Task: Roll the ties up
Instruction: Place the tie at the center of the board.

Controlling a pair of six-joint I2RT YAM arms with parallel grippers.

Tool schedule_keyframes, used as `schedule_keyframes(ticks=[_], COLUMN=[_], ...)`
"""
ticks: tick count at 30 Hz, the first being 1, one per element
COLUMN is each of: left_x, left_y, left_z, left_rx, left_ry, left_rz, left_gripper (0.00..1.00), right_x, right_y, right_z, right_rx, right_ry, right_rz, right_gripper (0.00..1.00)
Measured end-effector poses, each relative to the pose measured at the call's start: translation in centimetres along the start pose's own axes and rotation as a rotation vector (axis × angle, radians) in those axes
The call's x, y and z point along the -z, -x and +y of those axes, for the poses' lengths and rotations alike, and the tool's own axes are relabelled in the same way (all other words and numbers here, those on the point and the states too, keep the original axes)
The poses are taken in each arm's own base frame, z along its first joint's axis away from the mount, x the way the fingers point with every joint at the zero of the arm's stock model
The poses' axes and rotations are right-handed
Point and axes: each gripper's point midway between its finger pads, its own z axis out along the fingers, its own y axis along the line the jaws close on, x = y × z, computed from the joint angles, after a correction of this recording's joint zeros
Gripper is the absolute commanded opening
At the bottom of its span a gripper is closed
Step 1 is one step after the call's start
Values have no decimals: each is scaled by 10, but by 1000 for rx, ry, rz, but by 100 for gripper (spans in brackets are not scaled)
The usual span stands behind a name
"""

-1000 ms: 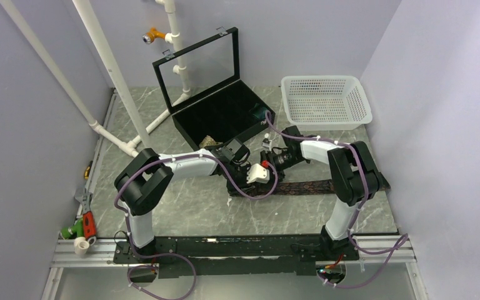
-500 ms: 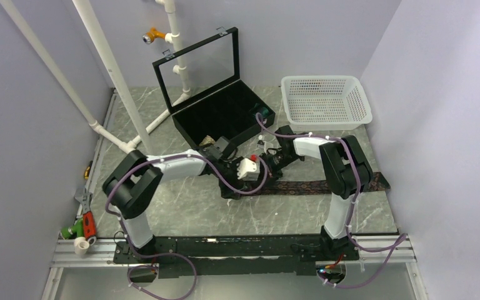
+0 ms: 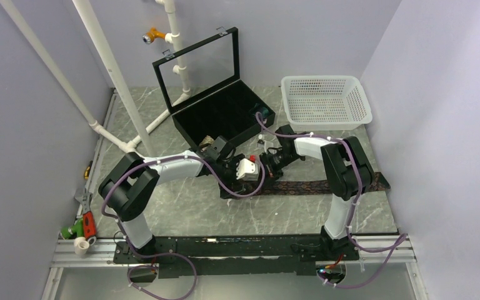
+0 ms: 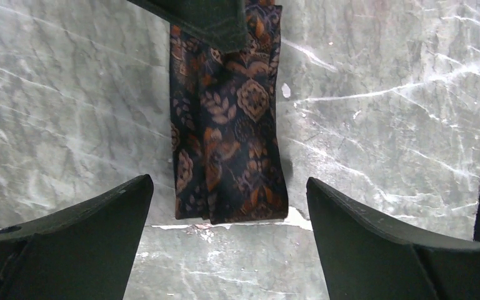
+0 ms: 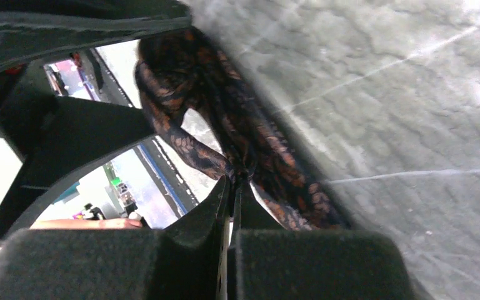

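A dark brown-maroon patterned tie (image 3: 325,185) lies stretched across the marble table toward the right. Its left end (image 4: 228,125) lies flat just ahead of my left gripper (image 4: 228,181), which is open wide with a finger on each side and nothing held. In the top view the left gripper (image 3: 230,186) sits at that end. My right gripper (image 5: 232,178) is shut on a raised fold of the tie (image 5: 250,144); from above the right gripper (image 3: 264,170) is just right of the left one. A tan speckled tie (image 3: 208,140) and a teal tie (image 3: 264,114) lie in the black case.
The black case (image 3: 225,112) with its glass lid up stands behind the grippers. A white basket (image 3: 325,100) is at the back right. White pipes (image 3: 115,75) cross the left side, and hand tools (image 3: 84,225) lie at the near left edge.
My left gripper has opened wide and released the tie's end. My right gripper has shut on the tie. Both wrists have shifted a little to the left.
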Motion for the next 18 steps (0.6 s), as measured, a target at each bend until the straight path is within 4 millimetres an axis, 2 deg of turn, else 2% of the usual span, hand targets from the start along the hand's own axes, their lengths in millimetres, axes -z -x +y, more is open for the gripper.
schedule_keyframes(ticks=[2,6,8,12,14,16,17,18], left_x=[-2,-15,-20,-21,-21,-21,-21,-21], left_y=[2,8,4,3,2,1,1,1], left_z=[1,8,7,3,1,-1,-2,-3], left_rx=[-6,-17,-21,-44,-59,-72,-79,-85], left_ry=[1,-8,-24,-42,-53,-61,-68,-71], left_rz=[-3,-1,11,16,17,18,17,17], left_gripper=[100,84,73,44,32,33,41,52], right_x=[4,9,10,16,17,17,17,17], right_y=[3,4,6,11,13,13,13,13], right_z=[7,19,24,36,40,41,41,42], right_rx=[22,38,34,46,49,45,43,43], right_ry=[12,46,66,98,114,119,120,120], right_rz=[-16,-29,-35,-63,-69,-69,-69,-70], right_gripper=[0,0,0,0,0,0,0,0])
